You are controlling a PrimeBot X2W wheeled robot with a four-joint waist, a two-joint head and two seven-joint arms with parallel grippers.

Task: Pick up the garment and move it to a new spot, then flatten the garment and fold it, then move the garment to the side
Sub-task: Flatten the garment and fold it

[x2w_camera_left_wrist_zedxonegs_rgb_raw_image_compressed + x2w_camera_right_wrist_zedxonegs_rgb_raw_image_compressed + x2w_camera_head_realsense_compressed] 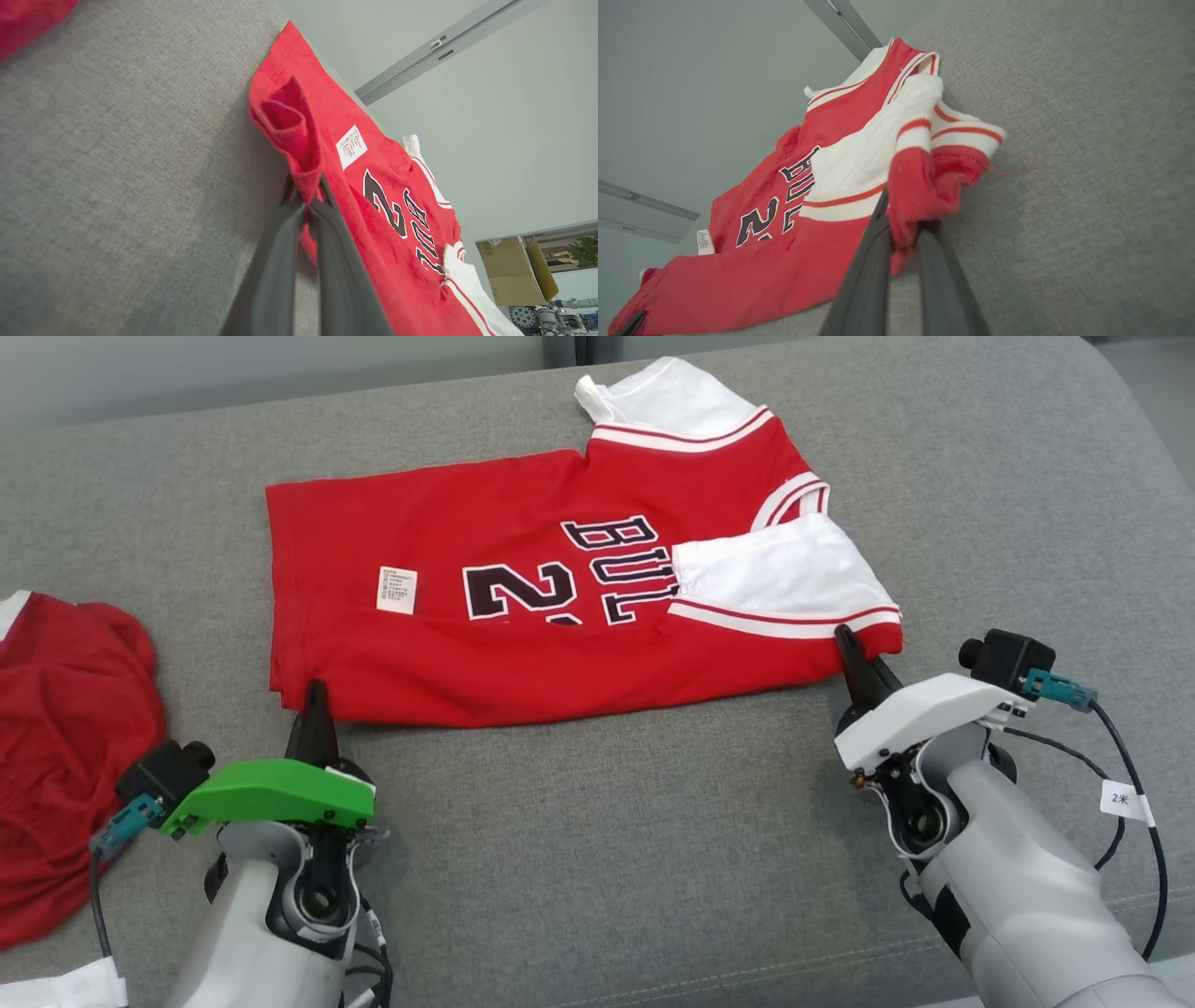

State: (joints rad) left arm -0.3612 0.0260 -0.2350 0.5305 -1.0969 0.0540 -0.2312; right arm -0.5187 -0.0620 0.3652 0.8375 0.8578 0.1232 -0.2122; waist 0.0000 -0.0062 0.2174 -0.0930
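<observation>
"Head view: the red basketball jersey lies half-folded on the grey cushion. Why hold both near corners?"

"Left gripper is clenched on the hem corner, right gripper on the sleeve edge — probably so the cloth lifts evenly."

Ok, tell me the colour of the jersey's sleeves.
White sleeves edged with red stripes; clearest in the head view.

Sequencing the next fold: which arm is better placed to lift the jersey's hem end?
Left, I'd say. The left gripper is shut on the near hem corner of the jersey; the right gripper pinches the sleeve end, across the garment.
</observation>
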